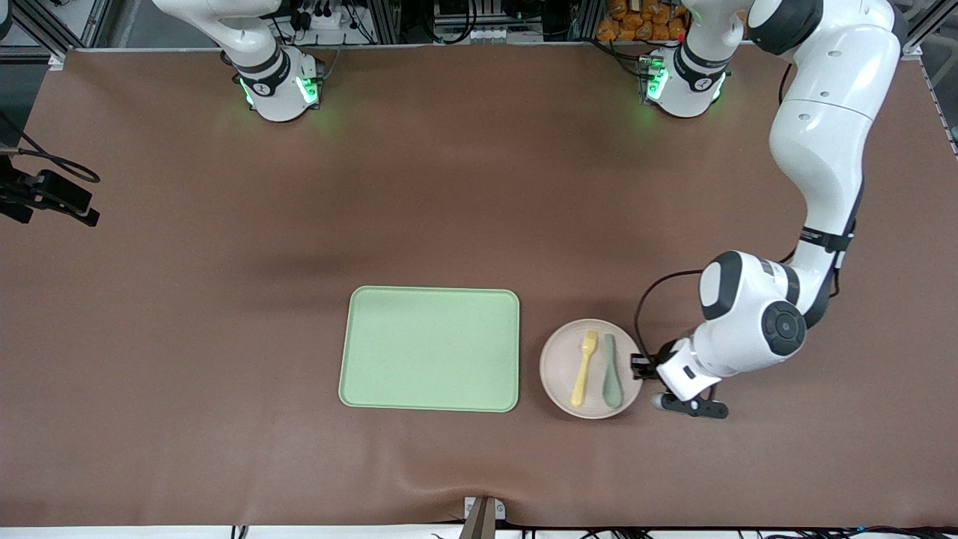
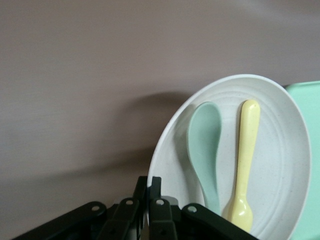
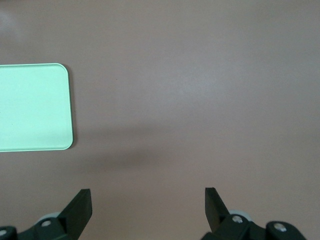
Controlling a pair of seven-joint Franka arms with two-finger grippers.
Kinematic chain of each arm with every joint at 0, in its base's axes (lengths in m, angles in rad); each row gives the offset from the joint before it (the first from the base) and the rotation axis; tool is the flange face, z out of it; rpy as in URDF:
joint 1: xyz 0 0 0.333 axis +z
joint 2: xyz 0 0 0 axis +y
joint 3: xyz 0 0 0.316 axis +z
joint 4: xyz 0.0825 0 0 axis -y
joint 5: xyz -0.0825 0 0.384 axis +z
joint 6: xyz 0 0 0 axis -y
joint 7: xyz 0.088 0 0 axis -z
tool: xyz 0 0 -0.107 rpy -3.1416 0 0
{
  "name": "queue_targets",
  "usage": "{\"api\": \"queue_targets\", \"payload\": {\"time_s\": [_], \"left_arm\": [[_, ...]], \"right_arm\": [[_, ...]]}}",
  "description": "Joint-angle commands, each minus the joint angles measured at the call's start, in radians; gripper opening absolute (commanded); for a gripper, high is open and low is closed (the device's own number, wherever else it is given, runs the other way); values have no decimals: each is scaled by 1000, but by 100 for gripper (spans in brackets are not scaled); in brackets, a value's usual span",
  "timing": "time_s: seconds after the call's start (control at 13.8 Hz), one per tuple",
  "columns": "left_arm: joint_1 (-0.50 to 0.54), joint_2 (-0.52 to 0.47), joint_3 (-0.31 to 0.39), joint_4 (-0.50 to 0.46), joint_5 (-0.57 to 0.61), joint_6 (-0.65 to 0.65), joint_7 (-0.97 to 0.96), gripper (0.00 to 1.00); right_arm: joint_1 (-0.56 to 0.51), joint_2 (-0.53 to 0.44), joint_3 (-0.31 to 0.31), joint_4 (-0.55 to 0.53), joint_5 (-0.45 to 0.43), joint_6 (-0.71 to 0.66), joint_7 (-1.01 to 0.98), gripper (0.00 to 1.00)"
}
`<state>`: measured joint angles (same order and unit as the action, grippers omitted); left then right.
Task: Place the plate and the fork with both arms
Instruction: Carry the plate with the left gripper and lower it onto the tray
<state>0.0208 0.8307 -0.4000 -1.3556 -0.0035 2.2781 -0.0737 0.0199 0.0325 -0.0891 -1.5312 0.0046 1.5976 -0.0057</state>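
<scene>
Plate point(image 1: 560, 367) is held up above the table beside the tray point(image 1: 430, 349), toward my left arm's end, with the fork point(image 1: 584, 368) and a teal spoon point(image 1: 611, 372) lying side by side on it. My left gripper point(image 1: 642, 366) is pinched together on the plate's rim at the edge away from the tray. To do this lift well, I judge I should keep the plate level and move slowly (both utensils lie loose and could slide), then carry it over the tray. The left wrist view shows my fingers point(image 2: 154, 212) closed on the rim, which the front view hardly shows. The right wrist view shows my right gripper point(image 3: 148, 206) spread apart over bare table near a tray corner, waiting.
</scene>
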Motion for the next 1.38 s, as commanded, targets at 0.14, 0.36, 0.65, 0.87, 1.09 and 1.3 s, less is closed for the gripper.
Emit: {"api": "queue_targets", "payload": {"time_s": [0.14,0.36,0.65,0.87,1.09,1.3], "left_arm": [[-140,16,-7,88,-102,-23,-12,0],[-241,42,-3,101,-116,12,-79,0],[-343,105,30,107,-116,185,-191,0],[-383,139,59,110,-116,265,-218,0],[-406,163,62,113,-116,310,-248,0],[-423,174,81,113,-116,322,-253,0]], "right_arm": [[-14,9,9,17,15,-8,-3,100],[-12,32,11,16,17,-7,-11,100],[-8,47,11,17,15,-7,-11,100],[-6,49,12,17,15,-2,-3,100],[-9,56,12,17,18,1,1,100],[15,99,14,17,41,28,4,100]]}}
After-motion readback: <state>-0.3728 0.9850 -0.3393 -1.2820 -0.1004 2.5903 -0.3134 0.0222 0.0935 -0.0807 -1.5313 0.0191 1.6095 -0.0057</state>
